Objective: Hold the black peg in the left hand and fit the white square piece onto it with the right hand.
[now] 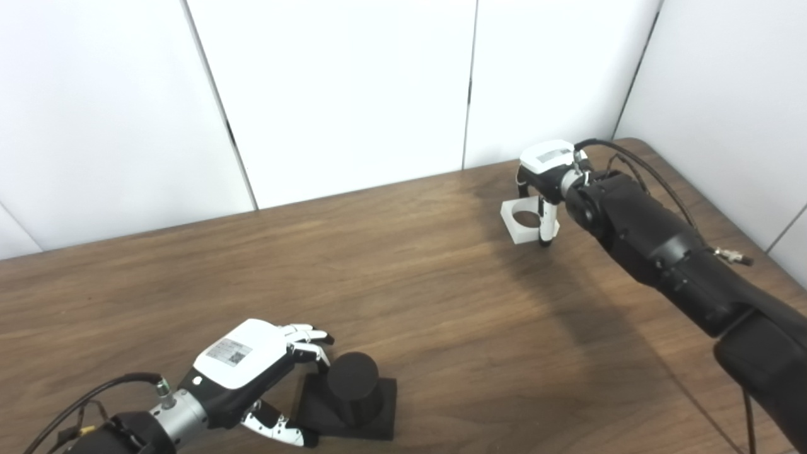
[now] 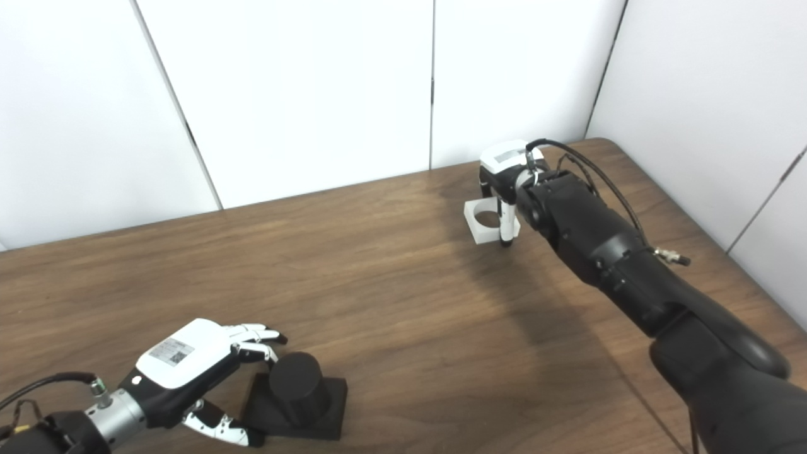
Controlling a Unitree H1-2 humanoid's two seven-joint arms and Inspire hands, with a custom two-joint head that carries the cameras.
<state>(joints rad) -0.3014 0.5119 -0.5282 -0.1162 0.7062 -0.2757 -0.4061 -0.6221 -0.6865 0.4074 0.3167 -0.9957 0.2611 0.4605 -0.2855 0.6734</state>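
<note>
From my seat I see the wooden table (image 1: 403, 284) with white wall panels (image 1: 328, 88) behind it, and both arms reaching in from the bottom edge. My left hand (image 1: 252, 372) sits at the near left, its fingers (image 1: 309, 334) spread and curved toward the black peg (image 1: 353, 384), with the thumb low along the near side of the peg's square base; the fingertips look to be just beside or touching the round post, but I cannot tell whether they truly grip it, and the peg rests flat on the table. The peg is a short upright black cylinder on a flat black square plate. On the back of the left hand there is a pale label with a small square code and lines of print, too small for me to read. Well apart, at the far right of the table, my right hand (image 2: 504, 183) hangs fingers-down over the white square piece (image 2: 485, 221), a white block with a round hole through it. One finger stands against the piece's right side and others drop behind it, so the hand is around it; whether it is clamped firmly I cannot tell. The right hand carries a similar label on top, also unreadable. A black cable (image 1: 637, 164) loops over the right wrist.
</note>
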